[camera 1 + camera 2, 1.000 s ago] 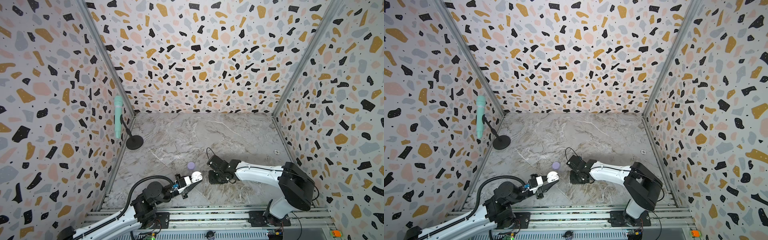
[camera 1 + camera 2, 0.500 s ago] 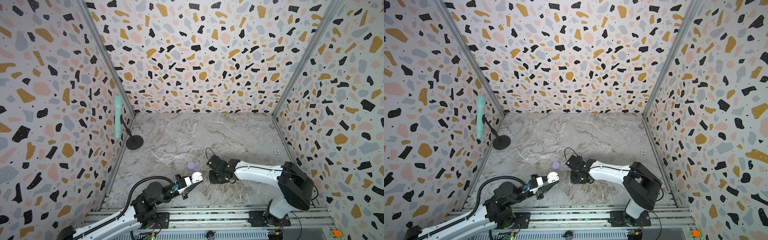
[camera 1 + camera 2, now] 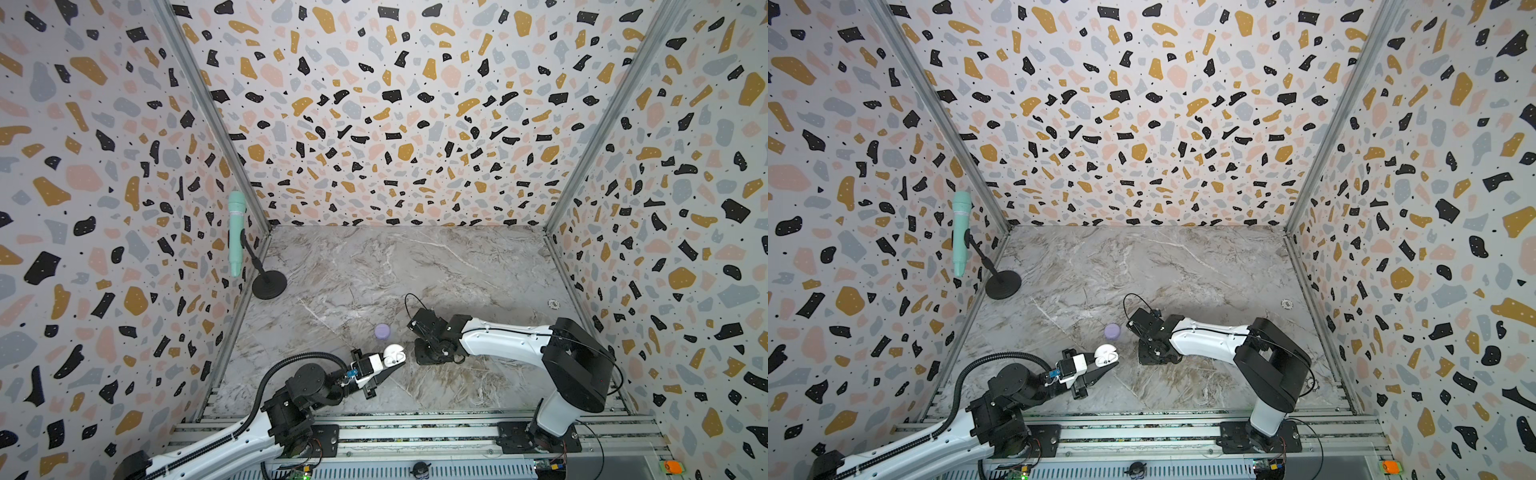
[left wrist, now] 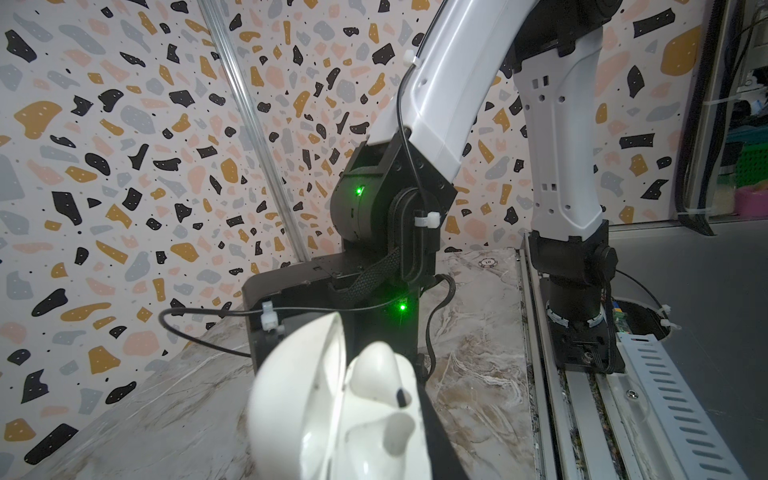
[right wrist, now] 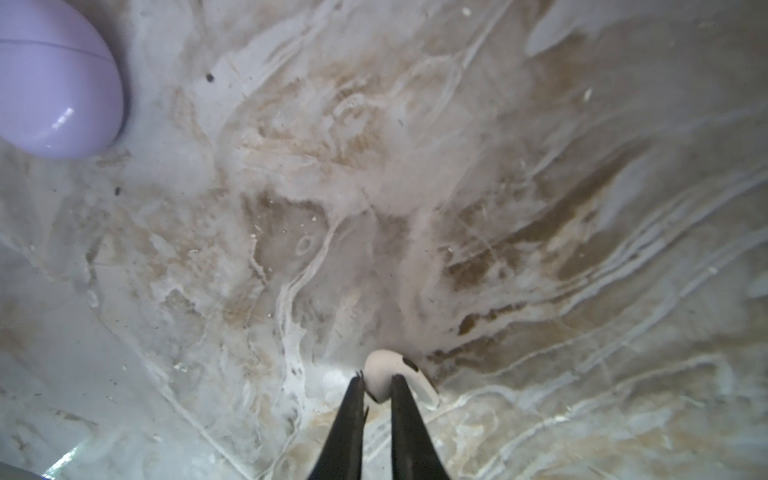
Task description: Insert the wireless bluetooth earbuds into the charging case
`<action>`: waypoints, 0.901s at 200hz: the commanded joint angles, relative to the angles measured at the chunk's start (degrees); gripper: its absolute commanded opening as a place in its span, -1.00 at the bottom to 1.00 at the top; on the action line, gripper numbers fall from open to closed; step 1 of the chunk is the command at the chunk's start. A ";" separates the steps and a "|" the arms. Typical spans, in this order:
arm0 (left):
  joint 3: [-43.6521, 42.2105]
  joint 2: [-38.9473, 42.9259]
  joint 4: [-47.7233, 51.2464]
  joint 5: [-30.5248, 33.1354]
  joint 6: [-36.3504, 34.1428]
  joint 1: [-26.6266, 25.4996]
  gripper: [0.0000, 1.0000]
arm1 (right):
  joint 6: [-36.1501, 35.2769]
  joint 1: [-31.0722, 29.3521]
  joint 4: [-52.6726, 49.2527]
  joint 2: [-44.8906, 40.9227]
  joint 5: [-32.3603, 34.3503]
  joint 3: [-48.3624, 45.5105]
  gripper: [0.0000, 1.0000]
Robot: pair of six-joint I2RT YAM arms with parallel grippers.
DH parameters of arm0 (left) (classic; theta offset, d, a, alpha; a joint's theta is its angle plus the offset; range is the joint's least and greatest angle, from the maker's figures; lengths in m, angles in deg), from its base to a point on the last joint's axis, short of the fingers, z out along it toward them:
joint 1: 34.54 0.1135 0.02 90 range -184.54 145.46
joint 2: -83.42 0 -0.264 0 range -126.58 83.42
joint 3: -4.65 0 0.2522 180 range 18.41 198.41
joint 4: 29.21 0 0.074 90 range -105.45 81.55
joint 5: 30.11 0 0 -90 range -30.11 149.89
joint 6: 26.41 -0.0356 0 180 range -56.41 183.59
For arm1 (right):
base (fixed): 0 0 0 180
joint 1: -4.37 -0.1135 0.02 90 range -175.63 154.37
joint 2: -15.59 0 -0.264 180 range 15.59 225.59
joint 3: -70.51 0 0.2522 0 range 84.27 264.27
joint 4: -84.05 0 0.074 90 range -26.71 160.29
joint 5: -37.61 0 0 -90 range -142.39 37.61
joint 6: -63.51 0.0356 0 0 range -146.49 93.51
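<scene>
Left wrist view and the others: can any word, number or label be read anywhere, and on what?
"10": on the small round black-and-white disc lying on the marble tabletop; only just legible.
White open charging case and closed lavender plastic case: no writing visible.

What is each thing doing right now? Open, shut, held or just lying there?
White case: open, held by the left hand.
Seated earbud: in one slot of the case, other slot empty.
White earbud: pinched by the right hand, down at the table.
Lavender case: shut, lying free on the table.
Microphone: on its stand, untouched.
</scene>
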 commanded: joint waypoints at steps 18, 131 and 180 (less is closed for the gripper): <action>-0.22 0.12 -2.18 -0.36 -0.46 -0.27 -1.00 | -0.83 -0.58 -2.56 1.36 1.15 2.58 -0.74; -0.23 0.26 -2.04 -0.01 -0.42 -0.49 -1.00 | -0.24 -4.28 -8.00 5.31 7.66 7.14 -0.90; -0.23 0.93 -1.87 0.17 -0.46 -0.45 -1.00 | -0.11 -5.44 -9.38 7.07 8.48 9.44 -0.90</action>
